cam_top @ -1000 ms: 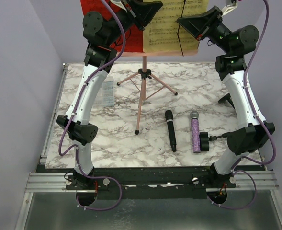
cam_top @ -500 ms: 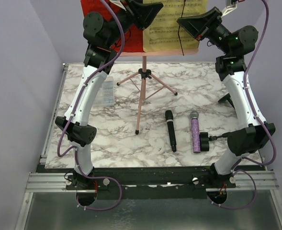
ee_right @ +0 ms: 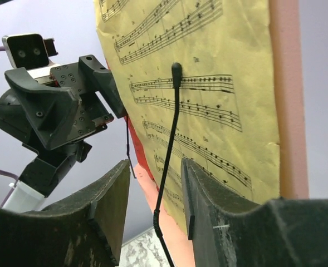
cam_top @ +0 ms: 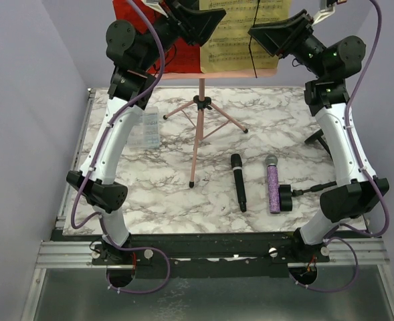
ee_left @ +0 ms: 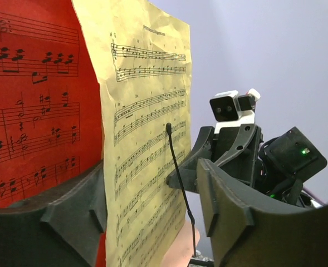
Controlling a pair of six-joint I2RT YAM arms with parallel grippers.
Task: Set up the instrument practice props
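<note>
The pink music rack [cam_top: 200, 127] stands on its tripod at the back of the table. It carries a red sheet [cam_top: 183, 59] and a yellow sheet [cam_top: 240, 41]. My left gripper [cam_top: 198, 19] is up at the sheets. In the left wrist view it [ee_left: 152, 189] is open, with the yellow sheet's [ee_left: 147, 105] lower edge and a thin black wire clip [ee_left: 177, 172] between its jaws, untouched. My right gripper [cam_top: 275, 35] faces it; it [ee_right: 155, 178] is open around the same clip [ee_right: 169, 139]. A black microphone [cam_top: 238, 182] and a purple glitter microphone [cam_top: 273, 184] lie on the table. One mic holder [cam_top: 285, 198] lies by the purple one.
A clear plastic box [cam_top: 146, 127] lies at the left by my left arm. A second black holder [cam_top: 315, 138] shows partly behind my right arm. The tripod legs [cam_top: 227, 120] spread across the back middle of the marble table [cam_top: 170, 194].
Both grippers have opened at the sheets. My left arm has swung a little to the left; the right arm barely shifted.
</note>
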